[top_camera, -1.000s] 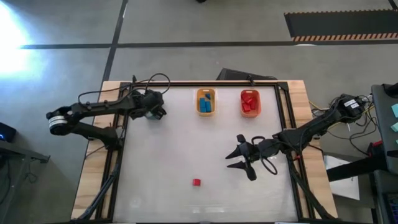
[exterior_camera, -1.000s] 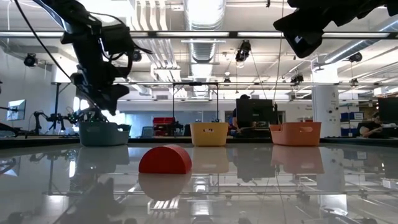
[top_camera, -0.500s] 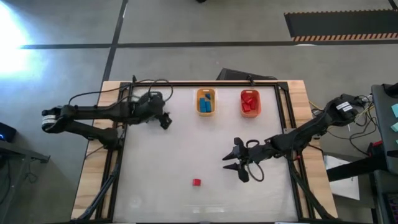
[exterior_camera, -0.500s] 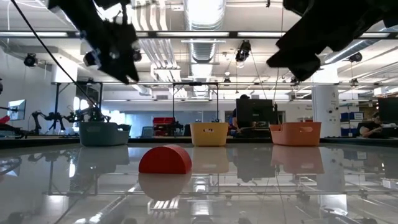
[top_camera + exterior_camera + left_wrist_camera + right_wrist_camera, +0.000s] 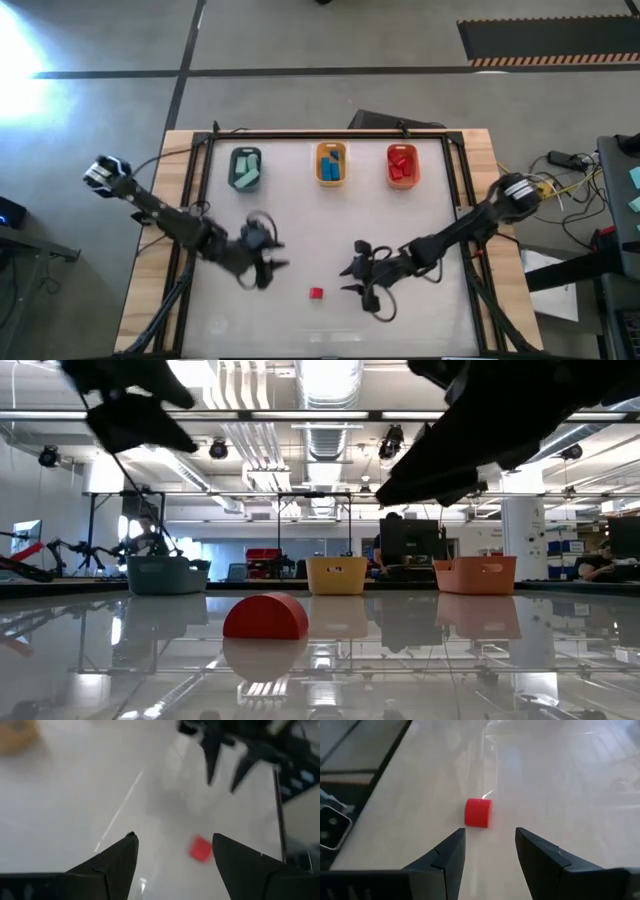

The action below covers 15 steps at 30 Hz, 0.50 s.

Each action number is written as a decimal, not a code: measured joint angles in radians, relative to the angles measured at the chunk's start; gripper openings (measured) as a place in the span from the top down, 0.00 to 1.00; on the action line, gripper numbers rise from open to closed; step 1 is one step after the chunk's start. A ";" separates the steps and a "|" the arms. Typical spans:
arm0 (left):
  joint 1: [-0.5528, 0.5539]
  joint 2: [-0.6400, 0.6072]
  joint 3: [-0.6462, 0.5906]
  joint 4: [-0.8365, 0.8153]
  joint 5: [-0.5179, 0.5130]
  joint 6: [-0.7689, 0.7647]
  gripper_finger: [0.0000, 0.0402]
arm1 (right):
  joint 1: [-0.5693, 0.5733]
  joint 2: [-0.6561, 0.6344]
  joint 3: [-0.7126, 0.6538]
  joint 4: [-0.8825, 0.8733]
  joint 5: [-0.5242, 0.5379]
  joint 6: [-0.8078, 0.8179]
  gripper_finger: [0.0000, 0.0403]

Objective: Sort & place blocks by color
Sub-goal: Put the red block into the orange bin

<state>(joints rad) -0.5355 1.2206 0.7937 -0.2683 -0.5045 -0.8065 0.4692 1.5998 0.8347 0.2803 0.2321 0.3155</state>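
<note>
Here, both grippers hang well above the white table (image 5: 300, 220), one on either side of a lone red block (image 5: 316, 294), which serves as the landmark.

Right gripper (image 5: 354, 278): fingers spread apart, nothing between them, tips just beside the red block on its right and a little toward the trays. In the right wrist view the red block (image 5: 478, 812) lies on the table just ahead of the gap between the two dark fingers (image 5: 445, 855), not touching either one (its top edge looks rounded from this angle).

Left gripper (image 5: 272, 266): fingers also apart and empty, near the red block on its left and slightly toward the trays. The left wrist view shows the red block (image 5: 200, 848) ahead of the left fingers (image 5: 117, 857), with the right gripper's spread fingers visible beyond it.

Red block: alone on the table surface, between the two grippers, touched by neither. In the low view it sits in the foreground (image 5: 265, 617) with its reflection under it.

Well beyond the red block, along the table's far edge, stand three trays in a row: a teal tray (image 5: 245, 152) holding mint pieces (image 5: 246, 175), a yellow tray (image 5: 331, 147) holding blue blocks (image 5: 332, 167), and an orange-red tray (image 5: 402, 149) holding red blocks (image 5: 402, 166).
</note>
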 joint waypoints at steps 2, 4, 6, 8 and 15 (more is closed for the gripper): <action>-0.054 0.059 -0.002 0.028 -0.001 -0.025 0.41 | 0.003 0.052 0.040 -0.002 0.001 -0.020 0.60; -0.090 0.118 -0.002 0.074 0.000 -0.026 0.41 | 0.003 0.103 0.088 -0.004 0.004 -0.019 0.60; -0.113 0.178 0.000 0.132 0.000 -0.021 0.41 | 0.002 0.146 0.138 -0.014 0.004 -0.013 0.59; -0.121 0.236 0.010 0.140 0.004 -0.003 0.41 | 0.002 0.188 0.194 -0.034 0.003 -0.011 0.56; -0.112 0.364 0.026 0.151 0.022 -0.001 0.41 | 0.002 0.305 0.414 -0.333 0.077 0.035 0.40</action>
<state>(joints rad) -0.6470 1.5846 0.8198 -0.1177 -0.4825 -0.8072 0.4709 1.9044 1.2487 -0.0525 0.3089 0.3507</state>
